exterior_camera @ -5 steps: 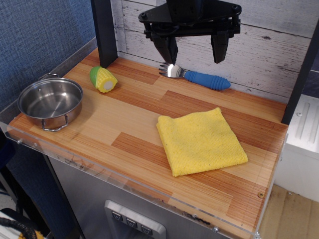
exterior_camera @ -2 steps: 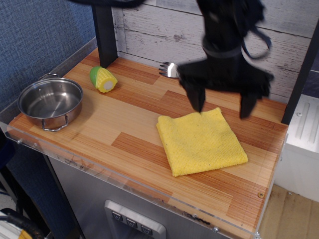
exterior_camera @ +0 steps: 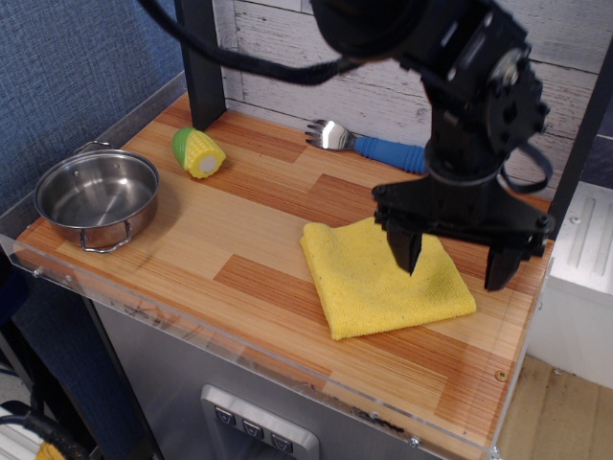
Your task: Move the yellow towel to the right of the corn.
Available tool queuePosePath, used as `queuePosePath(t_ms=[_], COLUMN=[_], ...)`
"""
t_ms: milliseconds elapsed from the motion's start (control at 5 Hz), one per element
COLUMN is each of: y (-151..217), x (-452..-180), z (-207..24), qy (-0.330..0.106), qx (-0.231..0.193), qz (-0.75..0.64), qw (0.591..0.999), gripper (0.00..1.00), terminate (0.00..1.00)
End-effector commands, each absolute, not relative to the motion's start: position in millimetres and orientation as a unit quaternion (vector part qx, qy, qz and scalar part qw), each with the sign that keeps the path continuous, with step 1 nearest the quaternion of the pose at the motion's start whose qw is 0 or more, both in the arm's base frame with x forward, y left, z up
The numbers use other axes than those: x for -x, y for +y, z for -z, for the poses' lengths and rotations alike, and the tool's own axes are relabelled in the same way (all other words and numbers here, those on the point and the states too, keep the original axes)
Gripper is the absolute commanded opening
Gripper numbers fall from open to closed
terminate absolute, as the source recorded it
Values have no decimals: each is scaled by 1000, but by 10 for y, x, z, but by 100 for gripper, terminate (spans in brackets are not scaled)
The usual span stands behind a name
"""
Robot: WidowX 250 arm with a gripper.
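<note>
The yellow towel (exterior_camera: 364, 278) lies folded flat on the wooden table, right of centre near the front edge. The corn (exterior_camera: 198, 152) lies at the back left, green husk end pointing away, pale cut face toward me. My gripper (exterior_camera: 455, 264) is open, fingers pointing down and spread wide, just above the towel's right part. One finger (exterior_camera: 406, 251) is over the cloth, the other finger (exterior_camera: 502, 266) is at the towel's right edge. It holds nothing. The arm hides the towel's far right corner.
A steel pot (exterior_camera: 97, 196) stands at the left front corner. A fork with a blue handle (exterior_camera: 378, 148) lies at the back by the plank wall. A dark post (exterior_camera: 199, 59) rises behind the corn. The table's bare part (exterior_camera: 249, 220) lies between corn and towel.
The gripper has come from high at the back, over the fork, forward and down to the right, and now hangs over the towel's right part. The towel and corn have not moved.
</note>
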State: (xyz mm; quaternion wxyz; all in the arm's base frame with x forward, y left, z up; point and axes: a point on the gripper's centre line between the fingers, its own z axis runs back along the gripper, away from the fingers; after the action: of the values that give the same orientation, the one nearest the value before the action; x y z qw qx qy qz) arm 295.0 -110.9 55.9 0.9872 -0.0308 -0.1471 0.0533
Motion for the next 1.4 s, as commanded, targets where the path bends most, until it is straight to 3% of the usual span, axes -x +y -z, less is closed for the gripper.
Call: queuePosePath(t_ms=[0, 600, 800, 1200], y=[-865, -566, -623, -726], x=[-2961, -3026, -3052, -3082], z=[-594, -374, -175, -41], qy=[-187, -176, -169, -145], qx=[11, 11, 22, 8], qz=[-78, -120, -129, -111], qw=[979, 977, 977, 983], gripper=[100, 100, 100, 100], terminate=[0, 0, 0, 0])
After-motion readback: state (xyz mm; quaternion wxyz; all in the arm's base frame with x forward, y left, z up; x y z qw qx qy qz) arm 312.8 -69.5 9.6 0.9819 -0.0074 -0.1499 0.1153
